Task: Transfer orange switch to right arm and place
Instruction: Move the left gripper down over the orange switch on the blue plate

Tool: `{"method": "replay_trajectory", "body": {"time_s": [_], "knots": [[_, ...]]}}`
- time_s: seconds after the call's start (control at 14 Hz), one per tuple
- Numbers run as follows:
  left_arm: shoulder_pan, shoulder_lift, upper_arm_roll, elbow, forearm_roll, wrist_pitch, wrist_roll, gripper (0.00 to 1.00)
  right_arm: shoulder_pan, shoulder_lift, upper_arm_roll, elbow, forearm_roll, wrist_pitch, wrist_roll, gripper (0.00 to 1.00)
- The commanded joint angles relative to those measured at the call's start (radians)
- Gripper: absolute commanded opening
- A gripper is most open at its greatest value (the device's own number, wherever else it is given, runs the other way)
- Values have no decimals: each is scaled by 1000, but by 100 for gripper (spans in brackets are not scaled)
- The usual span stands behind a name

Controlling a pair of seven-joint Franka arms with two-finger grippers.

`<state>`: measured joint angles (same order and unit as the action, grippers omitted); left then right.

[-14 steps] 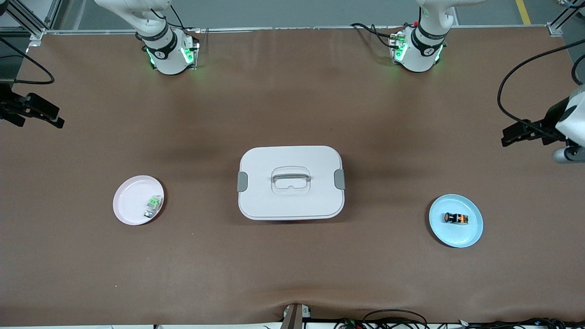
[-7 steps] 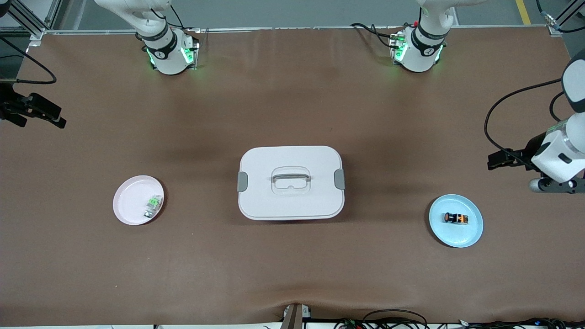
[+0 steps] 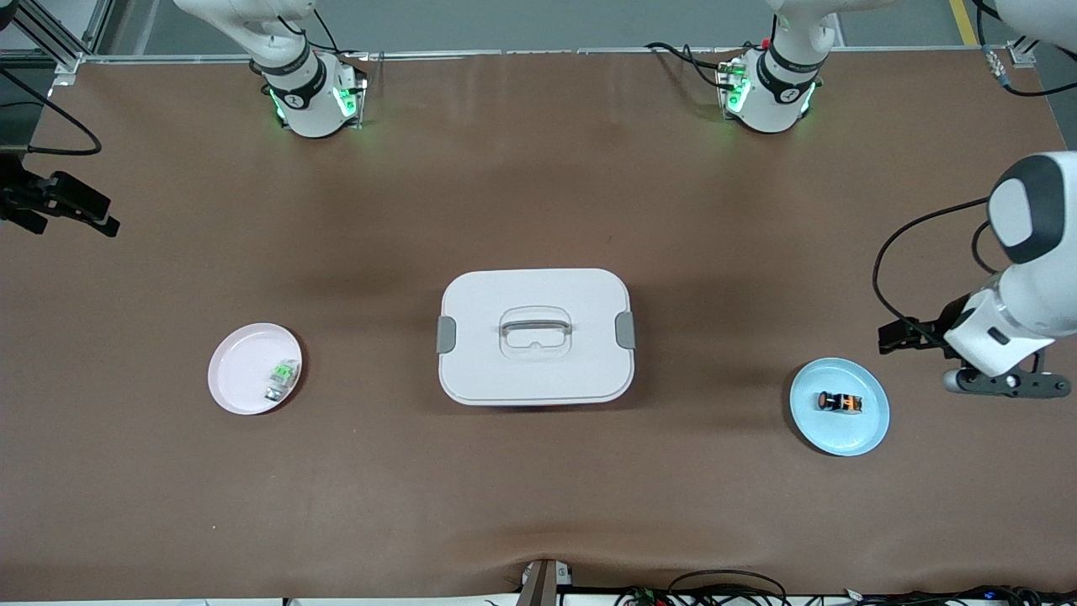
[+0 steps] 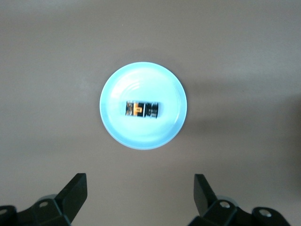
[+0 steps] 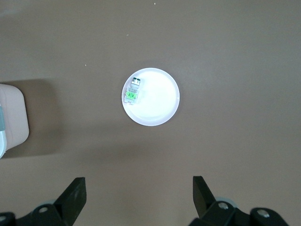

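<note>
Left end effector (image 4: 138, 195) released, over tabletop (image 3: 538, 488) just beside blue plate (image 3: 867, 433) w/ orange switch (image 3: 839, 402). Right end effector (image 5: 138, 195) released, waits.

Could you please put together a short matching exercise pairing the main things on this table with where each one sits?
Things:
1. orange switch
2. green-and-clear part
3. white lidded box
4. left gripper

Places:
A. in the middle of the table
B. on the pink plate
C. open, in the air beside the blue plate
D. lying on its side on the blue plate

Pairs: 1-D, 2-B, 3-A, 4-C
</note>
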<state>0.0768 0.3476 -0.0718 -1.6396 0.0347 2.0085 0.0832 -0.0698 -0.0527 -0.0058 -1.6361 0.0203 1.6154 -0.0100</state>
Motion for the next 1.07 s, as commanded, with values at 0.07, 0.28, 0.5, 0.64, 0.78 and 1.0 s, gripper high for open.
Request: {"method": "replay_trajectory", "body": {"time_s": [0.07,0.28,0.5,0.64,0.78,1.0], "knots": [[6,40,3,-74,4,117,38,100,-7,-13,6,-8,-5,4,13,100],[8,94,3,-72,4,166,107,100,1,-15,7,-7,4,1,98,100],[18,139,3,-71,2,213,173,100,16,-15,10,-7,4,-2,188,100],[29,168,3,-72,2,236,207,100,15,-15,9,-7,4,0,188,100],[29,188,3,-68,2,254,210,100,9,-13,6,-5,4,1,130,100],[31,229,3,-51,4,277,211,100,-22,-7,3,-2,3,4,-27,100]]}}
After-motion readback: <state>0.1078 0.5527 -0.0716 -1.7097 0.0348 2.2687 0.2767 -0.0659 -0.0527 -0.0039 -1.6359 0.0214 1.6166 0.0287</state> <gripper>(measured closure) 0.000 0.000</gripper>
